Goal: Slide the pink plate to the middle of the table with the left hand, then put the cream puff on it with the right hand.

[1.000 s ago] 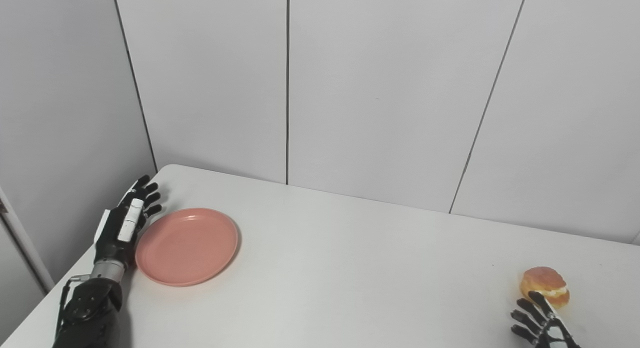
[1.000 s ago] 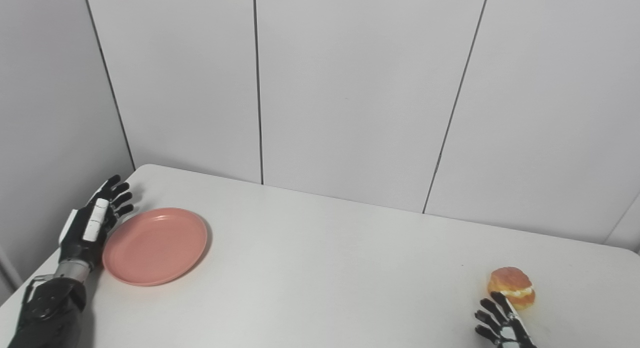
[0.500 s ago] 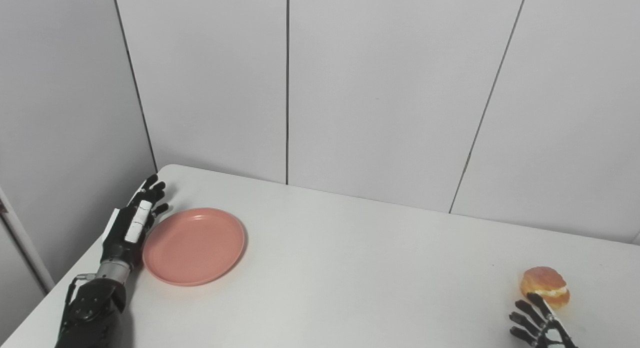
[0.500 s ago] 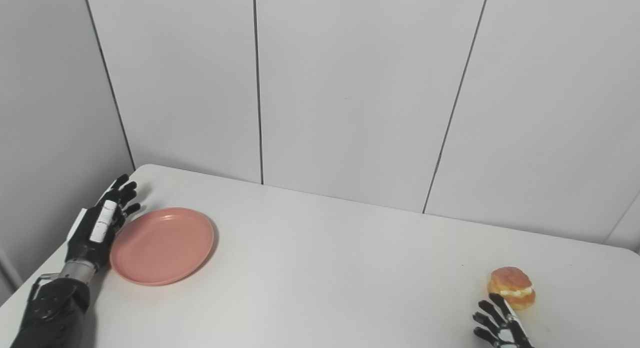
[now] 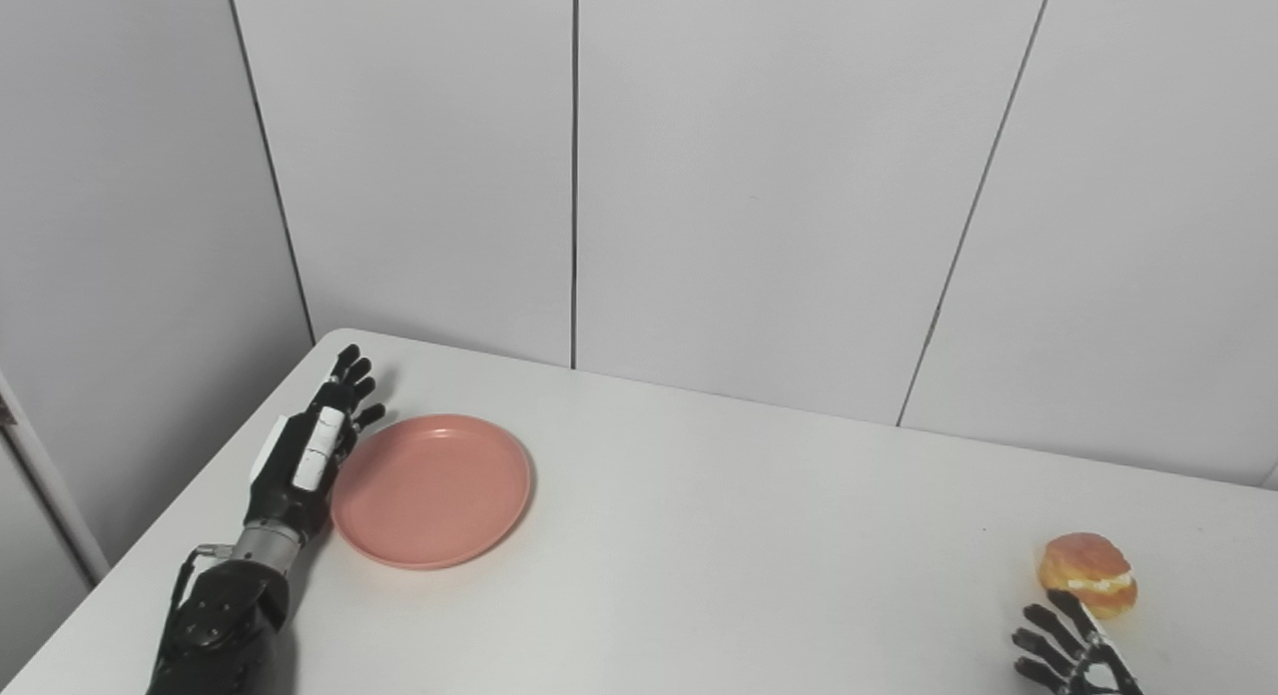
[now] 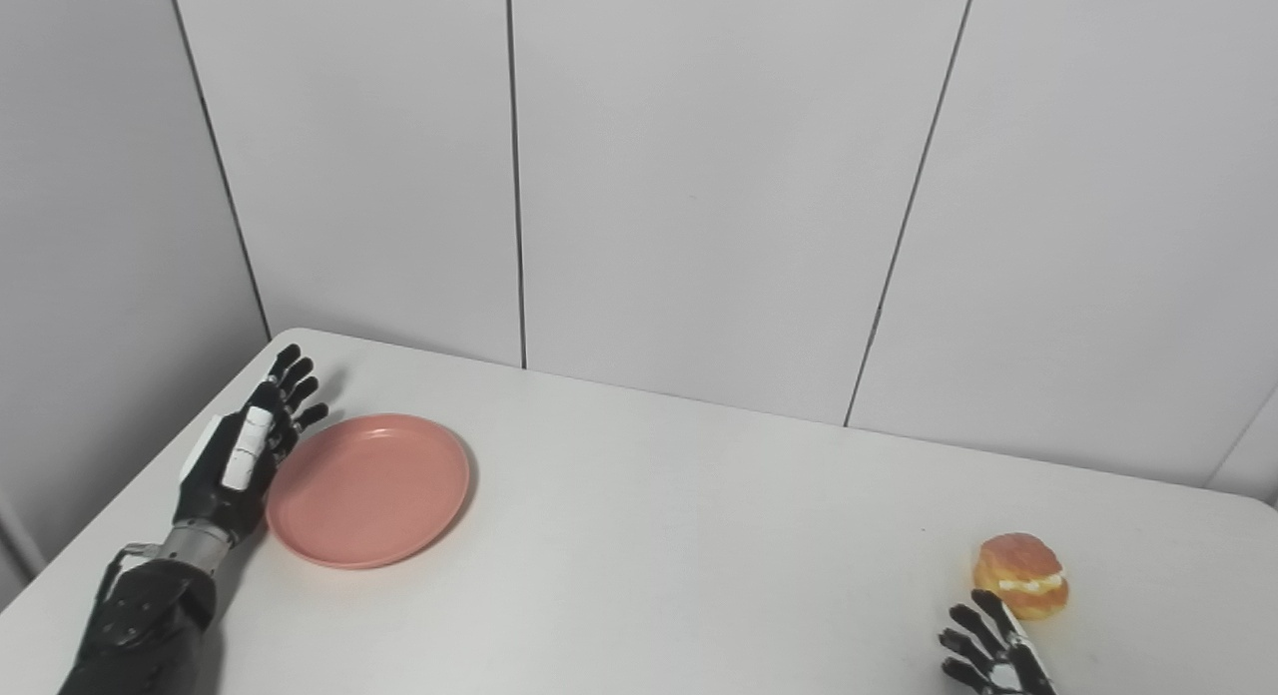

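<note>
A round pink plate [image 5: 431, 489] lies flat on the left part of the white table [image 5: 699, 555]. My left hand [image 5: 310, 450] is open, on edge, with its palm side against the plate's left rim. A cream puff [image 5: 1086, 573] with white filling sits near the table's right front. My right hand [image 5: 1068, 660] is open with fingers spread, just in front of the puff and apart from it, partly cut off by the picture's bottom edge. The plate [image 6: 367, 489] and puff [image 6: 1020, 575] also show in the right eye view.
Grey panelled walls [image 5: 759, 176] stand close behind the table and along its left side. The table's left edge [image 5: 180, 535] runs just beside my left arm.
My left hand has moved to the right, pushing the pink plate rightward along the table. My right hand has drawn back slightly toward the bottom edge. The cream puff has not moved.
</note>
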